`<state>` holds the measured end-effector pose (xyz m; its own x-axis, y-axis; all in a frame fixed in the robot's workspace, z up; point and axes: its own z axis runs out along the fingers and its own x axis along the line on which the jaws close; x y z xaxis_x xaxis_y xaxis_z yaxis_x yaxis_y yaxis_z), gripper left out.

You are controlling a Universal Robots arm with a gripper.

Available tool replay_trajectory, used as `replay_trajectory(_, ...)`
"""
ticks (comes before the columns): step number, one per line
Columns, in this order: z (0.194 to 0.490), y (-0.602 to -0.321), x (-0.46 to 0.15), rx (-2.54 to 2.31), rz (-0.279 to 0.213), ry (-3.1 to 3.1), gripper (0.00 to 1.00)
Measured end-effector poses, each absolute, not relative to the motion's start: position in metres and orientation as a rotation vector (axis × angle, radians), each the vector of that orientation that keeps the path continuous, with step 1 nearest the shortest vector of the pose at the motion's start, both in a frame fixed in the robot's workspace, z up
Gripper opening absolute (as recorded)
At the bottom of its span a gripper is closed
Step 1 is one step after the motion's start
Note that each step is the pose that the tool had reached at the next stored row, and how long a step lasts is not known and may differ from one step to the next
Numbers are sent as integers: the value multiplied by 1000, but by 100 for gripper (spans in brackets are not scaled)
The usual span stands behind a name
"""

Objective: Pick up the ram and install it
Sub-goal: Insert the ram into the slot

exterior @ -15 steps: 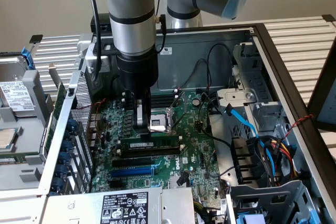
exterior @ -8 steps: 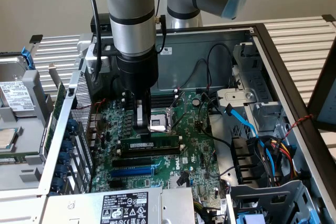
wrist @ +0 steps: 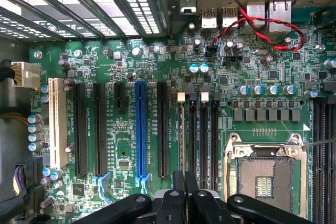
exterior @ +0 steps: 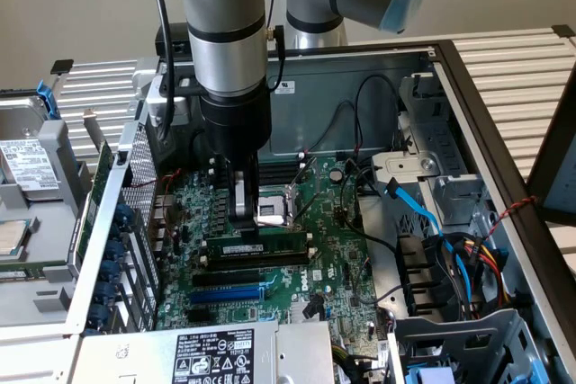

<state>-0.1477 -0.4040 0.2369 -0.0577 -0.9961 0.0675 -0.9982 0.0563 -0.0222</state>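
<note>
The ram [exterior: 256,246], a thin green stick with a white label, stands on edge in a memory slot of the green motherboard [exterior: 337,263] inside the open computer case. My gripper [exterior: 243,220] hangs straight down over about the middle of the stick's length, fingers shut together and tips just above or on its top edge; contact cannot be told. In the wrist view the ram [wrist: 181,135] shows edge-on as a thin line in its slot, with my shut gripper [wrist: 184,178] over about its middle. Black empty memory slots [wrist: 203,135] lie beside it.
The CPU socket [exterior: 273,211] with its metal frame sits just behind the ram. A blue expansion slot [exterior: 229,294] and the power supply [exterior: 216,352] lie in front. Bundled cables [exterior: 441,240] and drive cages fill the exterior view's right. A red-black wire [wrist: 262,24] loops near the rear ports.
</note>
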Motion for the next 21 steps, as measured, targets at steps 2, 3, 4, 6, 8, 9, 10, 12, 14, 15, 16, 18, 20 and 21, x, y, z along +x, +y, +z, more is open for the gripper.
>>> replay_trajectory(2, 237, -404, -148, 2133, 97, -2258, 12)
replay_trajectory(3, 236, -404, -148, 2133, 97, -2259, 12)
replay_trajectory(4, 235, -404, -148, 2133, 97, -2258, 12)
replay_trajectory(6, 235, -404, -148, 2133, 97, -2258, 12)
replay_trajectory(8, 235, -404, -148, 2132, 97, -2258, 12)
replay_trajectory(9, 235, -404, -148, 2132, 96, -2258, 12)
replay_trajectory(10, 235, -404, -148, 2132, 96, -2258, 12)
replay_trajectory(12, 234, -404, -148, 2133, 96, -2258, 12)
replay_trajectory(14, 234, -404, -148, 2132, 96, -2258, 12)
replay_trajectory(15, 234, -404, -148, 2132, 96, -2258, 12)
replay_trajectory(16, 234, -404, -148, 2132, 96, -2258, 12)
replay_trajectory(18, 234, -404, -148, 2132, 96, -2258, 12)
replay_trajectory(20, 234, -404, -148, 2132, 96, -2258, 12)
replay_trajectory(21, 234, -404, -148, 2132, 96, -2258, 12)
